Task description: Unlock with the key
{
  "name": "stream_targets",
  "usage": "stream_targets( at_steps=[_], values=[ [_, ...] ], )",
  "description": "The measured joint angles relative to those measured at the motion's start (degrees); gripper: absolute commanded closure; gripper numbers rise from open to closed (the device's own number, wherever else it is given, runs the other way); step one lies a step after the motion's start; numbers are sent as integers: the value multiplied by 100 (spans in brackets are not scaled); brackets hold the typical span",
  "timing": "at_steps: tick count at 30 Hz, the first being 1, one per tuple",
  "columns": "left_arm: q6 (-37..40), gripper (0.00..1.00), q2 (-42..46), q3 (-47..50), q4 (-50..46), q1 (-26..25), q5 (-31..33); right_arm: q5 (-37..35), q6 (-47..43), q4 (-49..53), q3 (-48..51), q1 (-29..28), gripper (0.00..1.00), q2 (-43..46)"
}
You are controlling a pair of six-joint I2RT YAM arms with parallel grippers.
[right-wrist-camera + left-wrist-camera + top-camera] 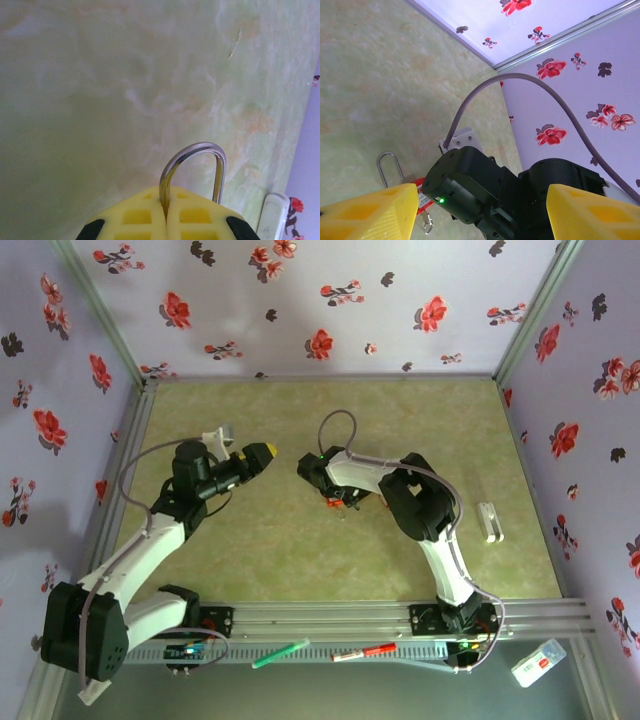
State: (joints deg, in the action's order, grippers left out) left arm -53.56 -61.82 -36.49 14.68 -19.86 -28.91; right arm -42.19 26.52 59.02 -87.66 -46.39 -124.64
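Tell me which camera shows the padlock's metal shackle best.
Right wrist view: the shackle arches large and sharp out of the shut right gripper. Left wrist view shows it small, on the red padlock. Top external view gives just a reddish speck under that gripper.

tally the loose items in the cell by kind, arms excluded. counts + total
padlock: 1
pens on the front rail: 2 (green pen, red-and-white pen)
white block on the table: 1
white box past the near right corner: 1
key at the padlock: 1
red item partly hidden under the right arm: 1
Total: 7
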Motion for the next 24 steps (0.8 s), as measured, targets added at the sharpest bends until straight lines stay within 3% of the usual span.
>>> stream_targets(
  at_steps=[12,15,19,24],
  values=[
    [-2,31,20,35,-20,7,-2,654,337,-249,83,-50,99,0],
    [-2,30,17,35,-20,7,-17,752,356,-280,81,-52,88,0],
    [-4,30,17,35,-17,7,-22,772,420,-273,81,-44,67,4],
    [-9,30,-63,35,31,4,-24,898,501,-267,144,11,57,188]
  ],
)
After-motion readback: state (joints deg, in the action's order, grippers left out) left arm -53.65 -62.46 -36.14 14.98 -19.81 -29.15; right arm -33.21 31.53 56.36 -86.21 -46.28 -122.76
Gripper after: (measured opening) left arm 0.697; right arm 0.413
